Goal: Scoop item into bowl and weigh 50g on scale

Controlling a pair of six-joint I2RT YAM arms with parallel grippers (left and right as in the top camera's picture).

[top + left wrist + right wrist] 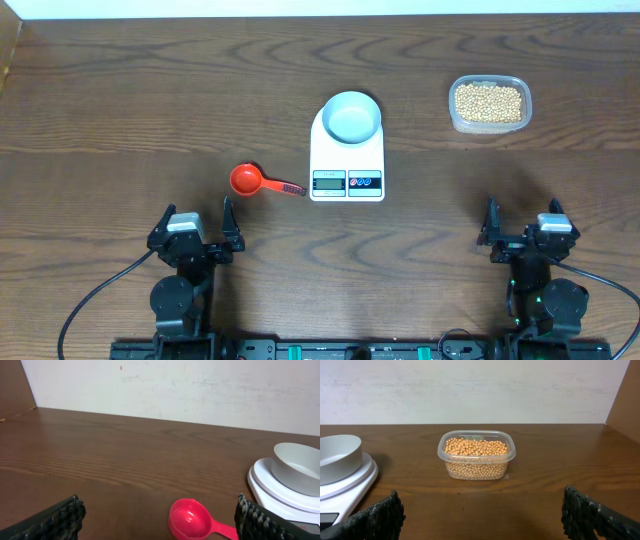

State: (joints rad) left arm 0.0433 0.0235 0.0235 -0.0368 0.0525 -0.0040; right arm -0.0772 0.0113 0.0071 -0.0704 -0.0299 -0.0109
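Observation:
The tan-yellow beans (489, 102) fill a clear plastic tub (455, 112) at the back right; they also show in the right wrist view (476, 447). The empty bowl (351, 116) sits on the white scale (347, 165) at the table's middle, also in the left wrist view (299, 467). A red scoop (247, 180) lies left of the scale, its handle pointing right; it shows between the left fingers' view (190, 518). My left gripper (195, 232) is open and empty near the front edge. My right gripper (522, 232) is open and empty at the front right.
The scale's display and two buttons (346, 181) face the front edge. A white wall (175, 385) runs behind the table's back edge. A wooden side panel (625, 395) stands at the far right.

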